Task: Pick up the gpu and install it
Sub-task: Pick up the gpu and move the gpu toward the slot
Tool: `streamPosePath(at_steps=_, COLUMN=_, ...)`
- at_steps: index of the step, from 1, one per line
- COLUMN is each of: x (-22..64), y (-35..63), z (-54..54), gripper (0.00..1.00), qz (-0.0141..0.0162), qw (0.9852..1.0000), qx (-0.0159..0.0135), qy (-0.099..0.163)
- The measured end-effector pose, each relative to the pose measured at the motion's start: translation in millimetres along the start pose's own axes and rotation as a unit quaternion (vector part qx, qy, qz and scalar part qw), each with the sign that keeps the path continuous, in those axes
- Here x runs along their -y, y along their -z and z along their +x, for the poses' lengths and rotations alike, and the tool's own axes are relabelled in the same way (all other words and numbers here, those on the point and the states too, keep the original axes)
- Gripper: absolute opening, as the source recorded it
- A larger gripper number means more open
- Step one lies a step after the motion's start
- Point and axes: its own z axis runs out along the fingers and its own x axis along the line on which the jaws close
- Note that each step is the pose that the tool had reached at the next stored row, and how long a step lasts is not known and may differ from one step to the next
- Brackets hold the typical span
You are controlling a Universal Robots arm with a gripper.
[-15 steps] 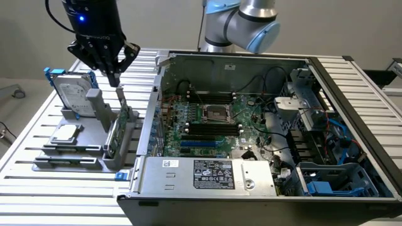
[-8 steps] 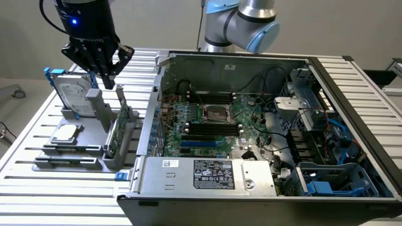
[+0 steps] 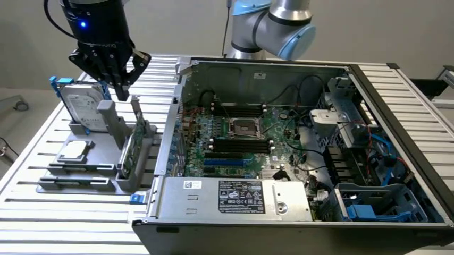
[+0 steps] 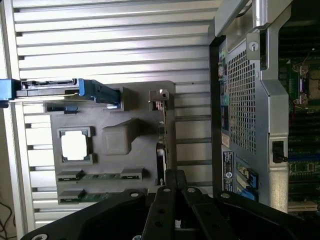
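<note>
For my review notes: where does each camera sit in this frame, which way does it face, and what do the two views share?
Exterior view: off the arm, raised, looking down across the slatted table at the open computer case and the tray; the arm and its shut hand show.
Wrist view: on the wrist, looking down past the hand onto the tray and the computer case.
Shared: hand, tray, graphics card, hard drive, computer case.

The gpu (image 3: 140,133) stands hemmed between grey post (image 3: 106,112) and case wall (image 3: 174,139).
</note>
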Motion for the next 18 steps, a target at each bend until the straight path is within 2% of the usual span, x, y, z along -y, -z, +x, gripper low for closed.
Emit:
streamPosePath(at_steps=9, x=0.0, y=0.0, z=0.0, gripper=0.12, qz=-0.0001, qw=1.0000, qx=0.0000, qy=0.000)
streamPosePath(at_steps=11, x=0.0, y=0.0, z=0.1, gripper=0.24, qz=-0.0001, qw=1.0000, qx=0.0000, qy=0.000)
streamPosePath(at_steps=12, x=0.0, y=0.0, z=0.1, gripper=0.24, qz=-0.0001, qw=1.0000, qx=0.0000, qy=0.000)
streamPosePath(at_steps=13, x=0.0, y=0.0, z=0.1, gripper=0.30, qz=-0.0001, qw=1.0000, qx=0.0000, qy=0.000)
streamPosePath(at_steps=14, x=0.0, y=0.0, z=0.1, gripper=0.30, qz=-0.0001, qw=1.0000, qx=-0.0001, qy=0.000)
streamPosePath(at_steps=15, x=0.0, y=-0.2, z=0.1, gripper=0.36, qz=0.0001, qw=1.0000, qx=-0.0002, qy=0.000)
streamPosePath(at_steps=18, x=0.6, y=-4.6, z=0.0, gripper=0.36, qz=0.0015, qw=1.0000, qx=-0.0002, qy=0.000)
